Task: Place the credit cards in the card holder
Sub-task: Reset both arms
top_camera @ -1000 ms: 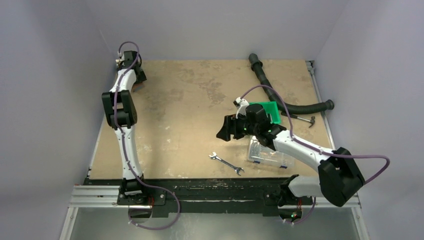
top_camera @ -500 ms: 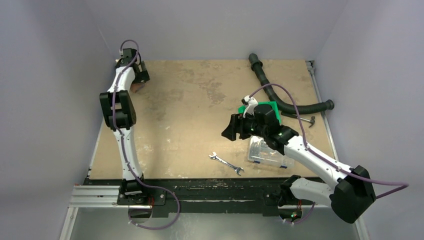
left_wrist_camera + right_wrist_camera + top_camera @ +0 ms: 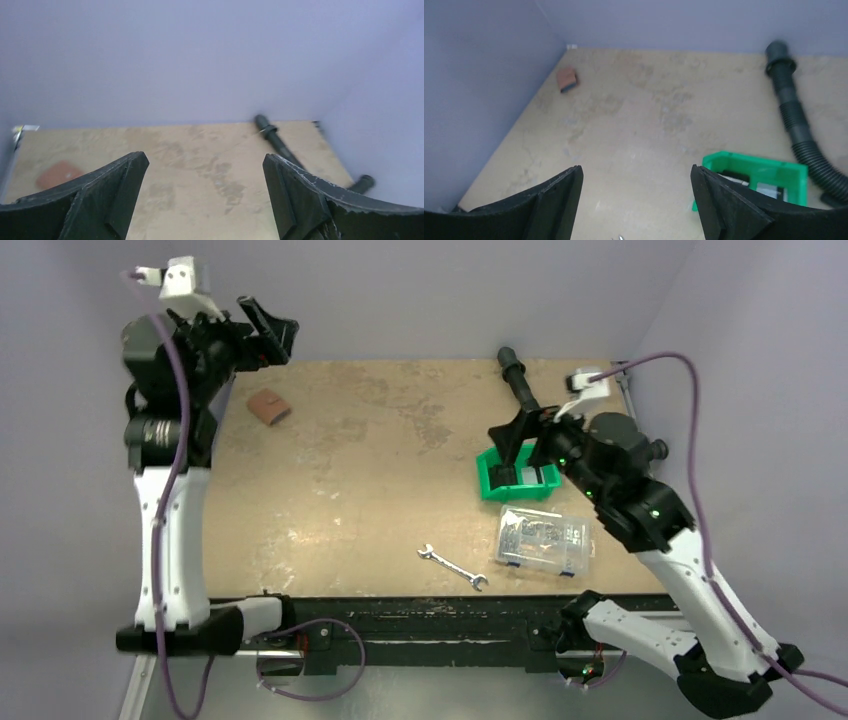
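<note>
The card holder (image 3: 269, 407) is a small reddish-brown wallet lying folded on the table at the back left. It also shows in the left wrist view (image 3: 59, 173) and the right wrist view (image 3: 567, 79), where a dark strip runs along one edge. The credit cards are not visible as separate things. My left gripper (image 3: 270, 335) is raised high above the back left corner, open and empty (image 3: 206, 165), well clear of the card holder. My right gripper (image 3: 515, 435) hangs open and empty (image 3: 636, 175) high above the table.
A green bin (image 3: 517, 480) with a few small items sits right of centre (image 3: 754, 175). In front of it lies a clear compartment box (image 3: 545, 538), with a wrench (image 3: 453, 567) to its left. A black corrugated hose (image 3: 540, 410) curves along the back right (image 3: 794, 125).
My left arm rose sharply from the card holder and its jaws opened, leaving the holder on the table. My right arm lifted and swung back to the right, uncovering the green bin, its jaws wider.
</note>
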Controlling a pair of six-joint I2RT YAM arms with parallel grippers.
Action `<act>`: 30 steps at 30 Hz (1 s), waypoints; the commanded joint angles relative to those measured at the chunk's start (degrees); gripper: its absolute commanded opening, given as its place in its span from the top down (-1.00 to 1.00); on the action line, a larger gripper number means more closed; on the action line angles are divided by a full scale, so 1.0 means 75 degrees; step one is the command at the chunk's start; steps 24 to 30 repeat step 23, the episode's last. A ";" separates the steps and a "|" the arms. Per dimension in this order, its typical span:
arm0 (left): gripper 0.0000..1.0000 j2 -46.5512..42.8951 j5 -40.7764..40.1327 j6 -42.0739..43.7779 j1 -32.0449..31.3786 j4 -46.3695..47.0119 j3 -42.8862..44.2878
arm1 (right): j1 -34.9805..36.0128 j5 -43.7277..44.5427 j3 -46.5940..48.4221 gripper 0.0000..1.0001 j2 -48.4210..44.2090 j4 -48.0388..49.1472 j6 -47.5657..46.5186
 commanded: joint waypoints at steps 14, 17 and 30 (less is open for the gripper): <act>-1.00 -0.3366 0.1708 0.0455 -0.0503 0.2814 -0.2587 | -0.0021 0.2938 0.2499 -0.95 -0.1720 -0.0613 -0.1494; -1.00 -0.3302 0.1408 0.0698 -0.0719 0.2639 -0.2616 | -0.0030 0.3136 0.2322 -0.98 -0.2144 -0.0308 -0.1486; -1.00 -0.3313 0.1224 0.1045 -0.1102 0.2444 -0.2659 | -0.0021 0.2602 0.2341 -0.98 -0.2159 -0.0582 -0.1447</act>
